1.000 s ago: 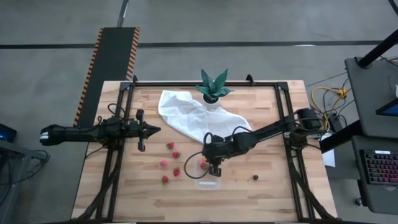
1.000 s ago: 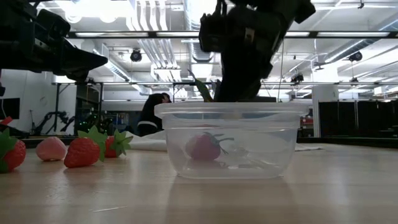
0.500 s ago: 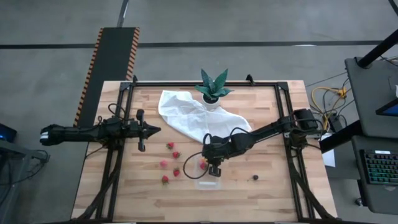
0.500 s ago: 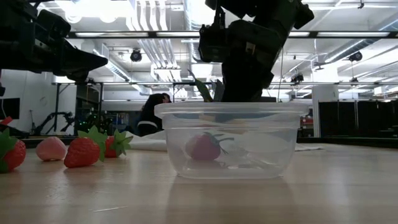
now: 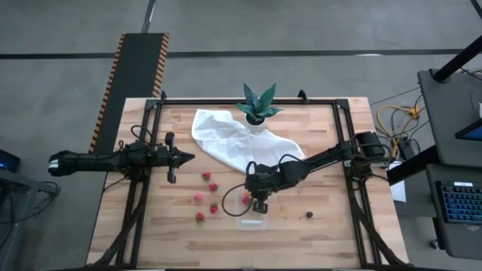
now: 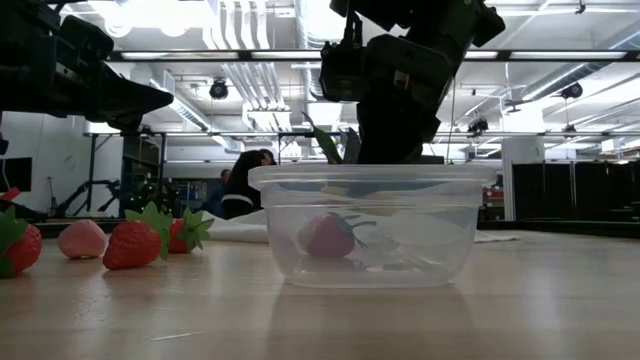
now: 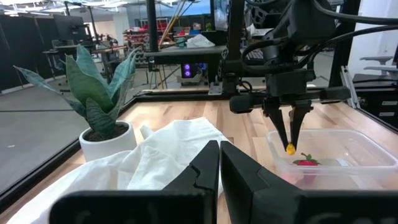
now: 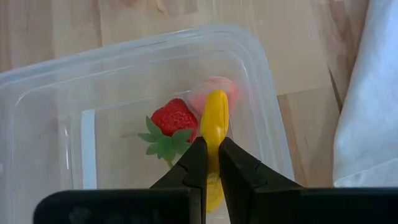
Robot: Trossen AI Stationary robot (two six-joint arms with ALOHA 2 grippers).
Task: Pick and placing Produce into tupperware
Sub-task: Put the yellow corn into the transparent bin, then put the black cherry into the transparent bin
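The tupperware (image 5: 252,216) is a small clear box near the table's near edge; it also shows in the low view (image 6: 455,235). Inside lie a red strawberry (image 8: 174,119) and a pink piece (image 8: 222,88). My right gripper (image 5: 258,203) hangs right above the tupperware (image 8: 56,93), shut on the orange-yellow sliver (image 8: 216,121). Several strawberries (image 5: 213,187) and a pink piece (image 6: 82,240) rest on the table to its left. The dark round piece (image 5: 309,214) lies to its right. My left gripper (image 5: 184,156) waits shut over the table's left side. My right gripper pinches the orange-yellow sliver (image 8: 215,132) between its two fingers, at their free ends (image 7: 290,138). The fingers come from above, pointing down. The sliver (image 7: 290,149) hangs clear of the floor, about level with the tupperware's rim (image 7: 323,133), over the strawberry.
A large white cloth (image 5: 233,143) lies crumpled across the table's far middle, reaching close to the right arm. A green spiky potted plant (image 5: 258,108) stands at the far edge. Bare wood lies near and right of the tupperware. A person (image 6: 240,180) is in the room behind.
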